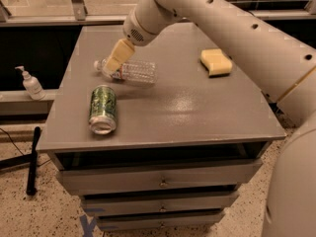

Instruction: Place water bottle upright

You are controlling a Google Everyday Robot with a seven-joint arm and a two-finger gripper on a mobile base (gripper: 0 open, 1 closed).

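The gripper (116, 59) hung low over the bottle (139, 72), at the neck end, its yellowish tip overlapping the label band in the picture, just behind the white cap (98, 64). Whether it was open, or had closed on the bottle, could not be told; nor was it clear whether it touched the plastic or not. Behind it the white arm (237, 28) sloped up and away from the bottle toward the picture's right.

The bottle lay on its side on the grey table (197, 107), cap toward the picture's left and base toward the right, its ribbed body flat on the top. A green can (103, 108) lay on its side near the bottle, on the camera's side of it and apart from it. A yellow sponge (216, 62) sat well apart from the bottle on its base side. A white pump dispenser (30, 84) stood off the table, well beyond the bottle's cap end, on a lower ledge.

As for progress, the bottle was not lifted or tipped, and nothing showed a firm hold. What remained, in my judgement, was to secure the neck end, if that was not yet done, swing the bottle onto its base, set it down on bare table clear of the can, and let go without knocking it over.
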